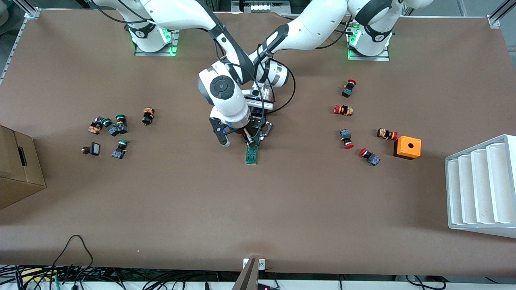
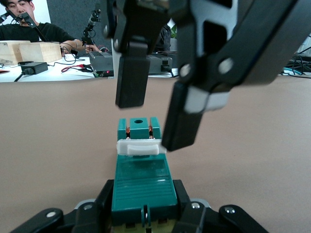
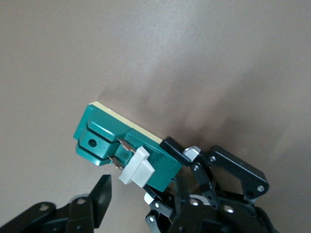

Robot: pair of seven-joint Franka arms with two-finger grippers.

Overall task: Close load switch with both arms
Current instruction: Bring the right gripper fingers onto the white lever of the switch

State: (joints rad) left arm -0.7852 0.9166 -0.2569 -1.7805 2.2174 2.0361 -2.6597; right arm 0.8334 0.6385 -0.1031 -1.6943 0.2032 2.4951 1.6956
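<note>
A: Load switch [image 1: 252,154]: where does it lie, and does it carry any readable writing?

B: It lies mid-table, a dark-green block with one white sliding piece [image 2: 140,146]. No lettering on it can be read.

A: What are the two grippers doing?

B: The left gripper [image 2: 143,213] is clamped on the end of the switch farther from the front camera. The right gripper [image 2: 155,104] hangs just above the slider with its fingers part open, one fingertip [image 2: 181,130] touching the slider's end.

A: What else is there, counted?

B: Five red-capped push buttons [image 1: 349,88] and one orange box [image 1: 407,147] toward the left arm's end; about six buttons [image 1: 121,122], several green-capped, toward the right arm's end.
</note>
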